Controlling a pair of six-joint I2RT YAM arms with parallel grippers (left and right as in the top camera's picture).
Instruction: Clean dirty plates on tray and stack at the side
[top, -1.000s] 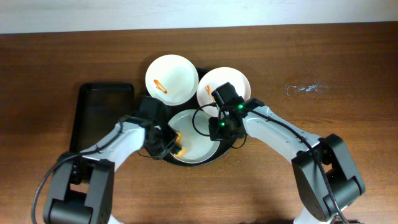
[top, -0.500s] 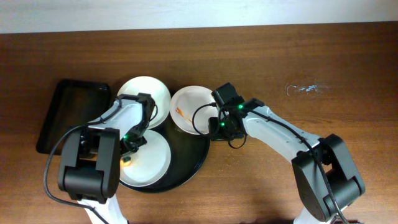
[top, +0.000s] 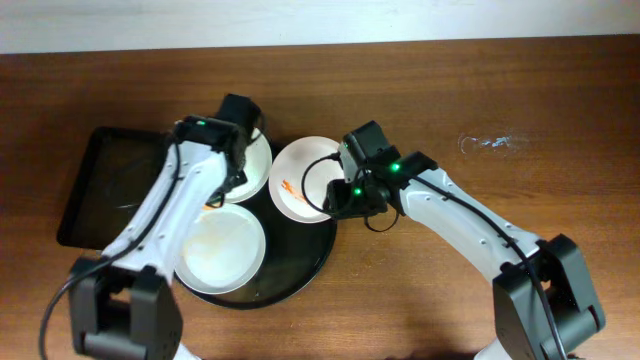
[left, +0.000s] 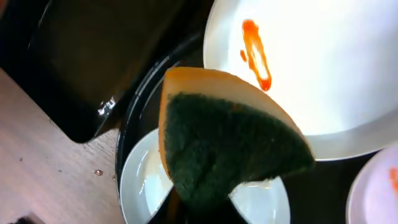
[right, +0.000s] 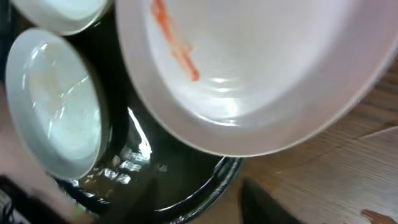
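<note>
The round black tray (top: 300, 268) holds three white plates. My left gripper (top: 236, 160) is shut on a green-and-yellow sponge (left: 224, 143) and holds it over the back-left plate (top: 255, 170), which bears an orange smear (left: 256, 53). The front plate (top: 220, 250) lies below it (left: 144, 186). My right gripper (top: 345, 195) is open at the right edge of the right-hand plate (top: 300, 175), which has an orange smear (right: 177, 46). Its fingers (right: 205, 202) straddle the tray rim (right: 214, 180) just below that plate's edge.
A rectangular black tray (top: 110, 185) lies left of the round tray, also in the left wrist view (left: 93, 56). A patch of water drops (top: 490, 143) marks the table at the back right. Bare wood lies to the right and front.
The round tray and plates have shifted left since the earliest frame. My left gripper has moved with the sponge from the front plate up over the back-left plate. The right gripper has risen a little and opened.
</note>
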